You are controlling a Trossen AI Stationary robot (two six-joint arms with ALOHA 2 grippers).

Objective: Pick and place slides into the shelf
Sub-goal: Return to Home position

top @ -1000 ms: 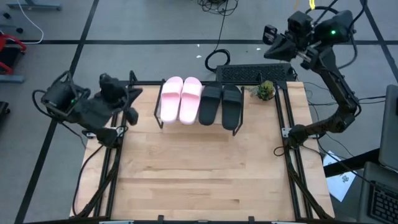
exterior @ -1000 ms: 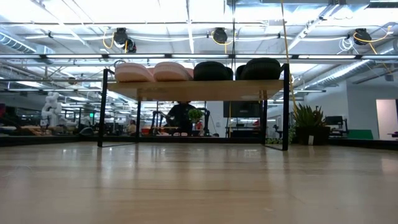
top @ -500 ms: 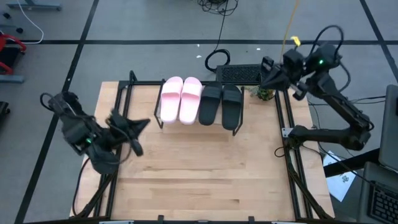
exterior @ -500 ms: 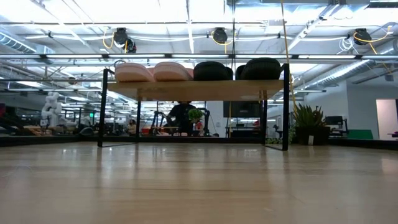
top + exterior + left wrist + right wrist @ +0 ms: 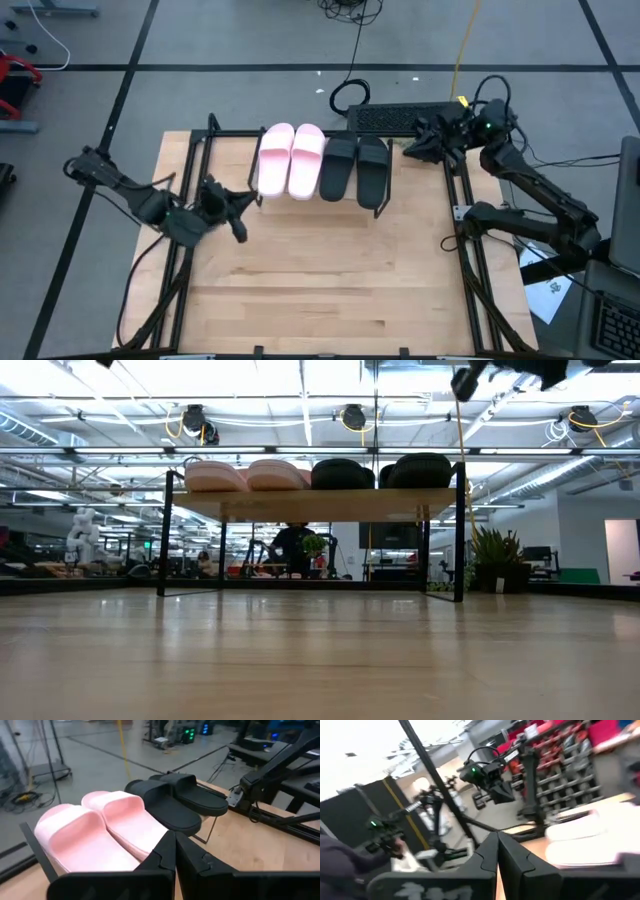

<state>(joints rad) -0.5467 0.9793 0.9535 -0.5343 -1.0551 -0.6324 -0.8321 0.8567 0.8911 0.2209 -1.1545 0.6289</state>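
All the slides sit side by side on top of the shelf point(image 5: 315, 505), soles down: the pale pink pair point(image 5: 290, 160) on its left half, the matte black pair point(image 5: 355, 168) on its right. In the low view they show as pink point(image 5: 245, 475) and black point(image 5: 385, 470) humps on the board. My left gripper point(image 5: 235, 205) hovers shut just left and near of the pink pair; its wrist view looks over the pink slides point(image 5: 100, 830) and black slides point(image 5: 175, 802). My right gripper point(image 5: 415, 148) is shut by the table's far right corner, right of the black pair.
A dark mesh-topped panel and a coiled black cable point(image 5: 348, 97) lie beyond the far edge. Black frame rails point(image 5: 470, 260) run along both table sides. Bare wood tabletop point(image 5: 320, 280) stretches between the shelf and the near edge. Papers and a laptop point(image 5: 610, 320) sit off the right side.
My left arm has moved down, a little right and toward the near side. My right arm has come down from beyond the far edge toward the far right corner, by the shelf. The slides and shelf have kept still.
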